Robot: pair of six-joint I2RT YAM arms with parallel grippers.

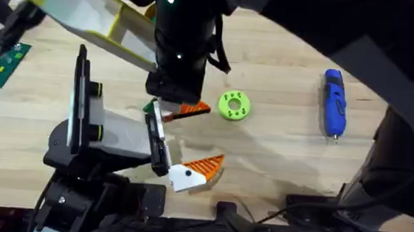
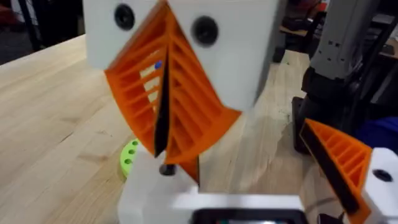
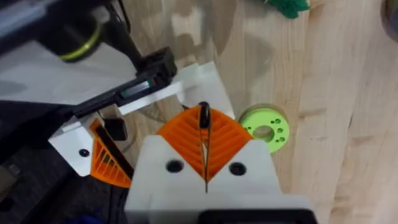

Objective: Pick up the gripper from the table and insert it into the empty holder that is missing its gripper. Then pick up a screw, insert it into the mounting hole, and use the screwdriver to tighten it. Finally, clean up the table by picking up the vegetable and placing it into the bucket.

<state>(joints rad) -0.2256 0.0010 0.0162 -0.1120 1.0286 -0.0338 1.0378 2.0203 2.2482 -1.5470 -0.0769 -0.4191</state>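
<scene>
Right gripper [image 3: 204, 123], pads clamped on a thin dark item, likely a screw [image 3: 203, 115], hangs over the fingertip [image 1: 193, 109] in the holder [image 1: 117, 131]. Best lowered upright and slowly; the screwdriver [image 1: 333, 104] lies well apart.

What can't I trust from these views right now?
- Overhead: a dark blurred arm covers part of the upper orange ribbed fingertip and the white-grey holder's mount there.
- Round green perforated disc: screws, if any, too small.
- Right wrist: green thing cut off by the edge.
</scene>
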